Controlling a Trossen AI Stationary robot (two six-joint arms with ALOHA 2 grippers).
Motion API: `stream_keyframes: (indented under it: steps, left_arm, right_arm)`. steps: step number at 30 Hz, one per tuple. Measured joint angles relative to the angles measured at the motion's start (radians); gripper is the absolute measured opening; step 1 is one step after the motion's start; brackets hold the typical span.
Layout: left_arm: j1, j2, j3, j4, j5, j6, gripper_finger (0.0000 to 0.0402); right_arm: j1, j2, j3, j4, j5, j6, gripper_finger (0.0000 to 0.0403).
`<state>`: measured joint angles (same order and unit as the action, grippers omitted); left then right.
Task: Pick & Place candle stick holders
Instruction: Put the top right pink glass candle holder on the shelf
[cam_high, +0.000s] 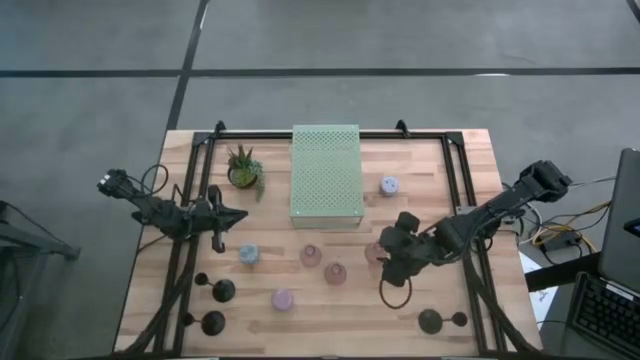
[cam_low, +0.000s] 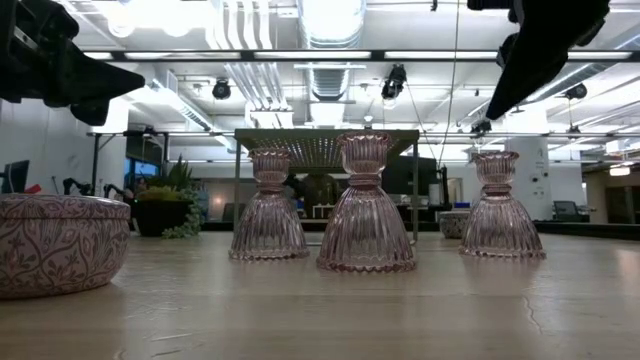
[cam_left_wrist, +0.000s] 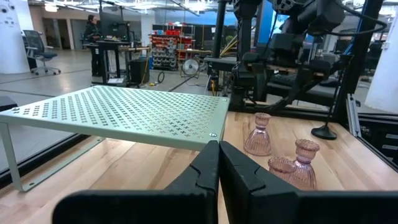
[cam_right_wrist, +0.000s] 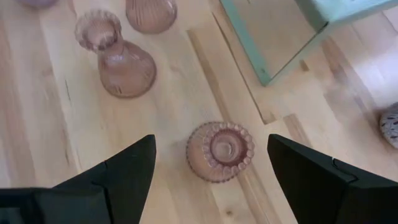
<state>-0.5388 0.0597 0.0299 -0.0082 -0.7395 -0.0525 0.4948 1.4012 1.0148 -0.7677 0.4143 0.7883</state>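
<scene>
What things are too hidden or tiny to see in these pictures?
- Third pink holder: high view, partly covered by the open right gripper.
- Plant: low view, partly behind the patterned holder.

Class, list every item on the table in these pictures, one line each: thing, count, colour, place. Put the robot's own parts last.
Pink glass candle holders: three, translucent pink, table middle, in front of the board.
Black candle holders: three, black; two near the left front corner, one at the right front.
Pastel candle holders: three, blue or lavender; one left of centre, one near the front, one right of the board.
Perforated board: one, pale green, back centre.
Potted plant: one, green, left of the board.
Left gripper: fingers shut, over the table's left side.
Right gripper: fingers open, above a pink holder.
</scene>
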Motion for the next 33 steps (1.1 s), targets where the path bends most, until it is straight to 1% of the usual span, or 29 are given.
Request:
stream_keyframes:
  steps: [20, 33]
  left_arm:
    - [0.0, 0.0, 0.0, 0.0, 0.0, 0.0, 0.0014]
    - [0.0, 0.0, 0.0, 0.0, 0.0, 0.0, 0.0014]
  right_arm:
    - [-0.027, 0.106, -0.014, -0.005, -0.016, -0.03, 0.0305]
    - [-0.029, 0.126, -0.014, -0.004, 0.004, -0.032, 0.0269]
